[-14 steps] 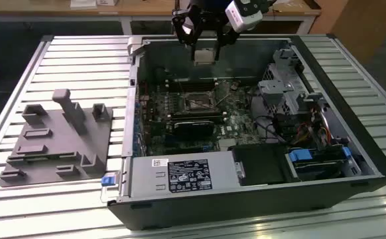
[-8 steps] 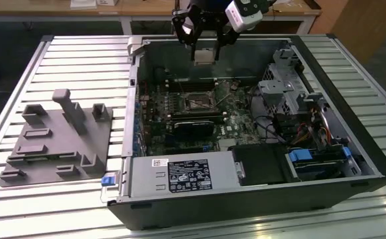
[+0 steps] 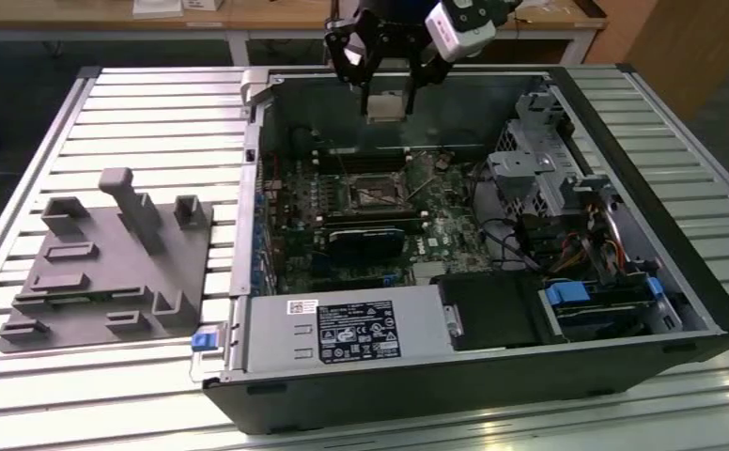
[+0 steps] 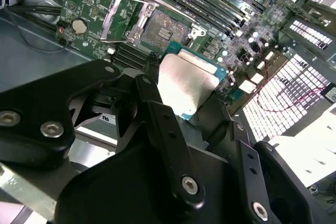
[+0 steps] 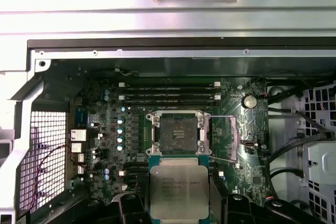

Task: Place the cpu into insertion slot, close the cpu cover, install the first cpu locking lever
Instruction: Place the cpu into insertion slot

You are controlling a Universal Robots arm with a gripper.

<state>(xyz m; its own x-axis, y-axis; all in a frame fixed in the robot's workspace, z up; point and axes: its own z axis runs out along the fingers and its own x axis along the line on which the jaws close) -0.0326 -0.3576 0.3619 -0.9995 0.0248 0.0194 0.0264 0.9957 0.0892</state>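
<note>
Clamping the cpu [image 5: 178, 190], the tool [image 3: 387, 101] hangs above the uncovered insertion slot [image 5: 178, 133] beside memory sticks [image 5: 169, 92].

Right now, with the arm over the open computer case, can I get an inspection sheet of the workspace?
Surface: slatted metal table carrying an open computer case that lies on its side.
Job's things: cpu held above the motherboard, not yet seated; insertion slot empty; cpu cover swung open.
Clutter: grey fixture block on the table, at the exterior view's left of the case.
Grippers: gripper shut on the cpu, above the case's interior.
Cables: coloured bundle inside the case at the exterior view's right; thin red wire in the second wrist view.
Surroundings: wooden-topped bench behind the table.
</note>
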